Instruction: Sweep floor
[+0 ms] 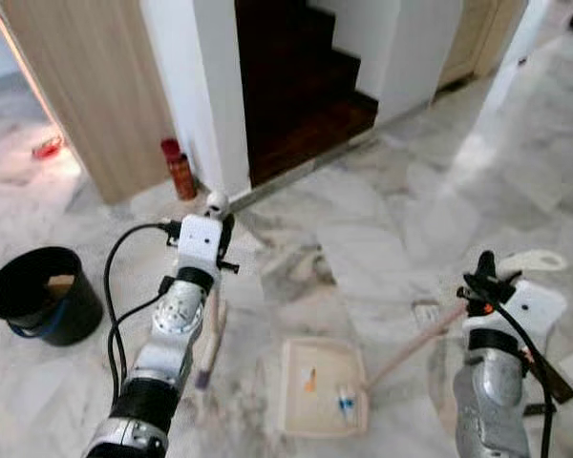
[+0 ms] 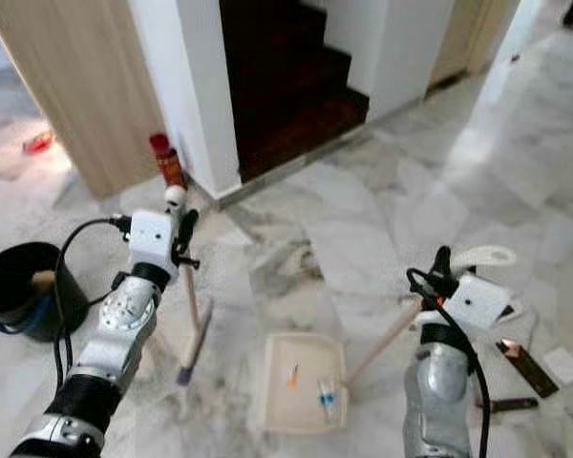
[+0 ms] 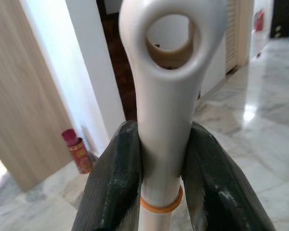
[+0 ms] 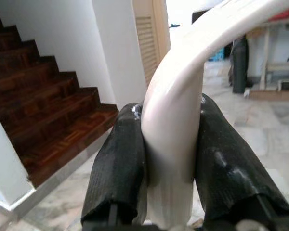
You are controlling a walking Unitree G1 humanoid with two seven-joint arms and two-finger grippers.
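Dustpan between us and the stairs

We see the dustpan (image 1: 323,386) on the floor (image 1: 401,219), broom (image 1: 210,329) left (bucket (image 1: 40,296) farther left), staircase (image 1: 301,86) behind.

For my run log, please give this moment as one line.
left claw: shut on broom | right claw: shut on dustpan handle | dustpan: on floor, scraps inside

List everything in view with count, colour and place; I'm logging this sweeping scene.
long-handled broom: 1, white handle, upright before the wall corner
cream plastic dustpan: 1, on marble floor, scraps inside
round black bucket: 1, floor, far left
red cylindrical can: 1, at the wall corner
dark wooden stairs: 1 flight, ahead
dark flat scraps: a few, floor, far right
left gripper: 1, black fingers clamped on the broom handle's top
right gripper: 1, black, clamped on the dustpan handle
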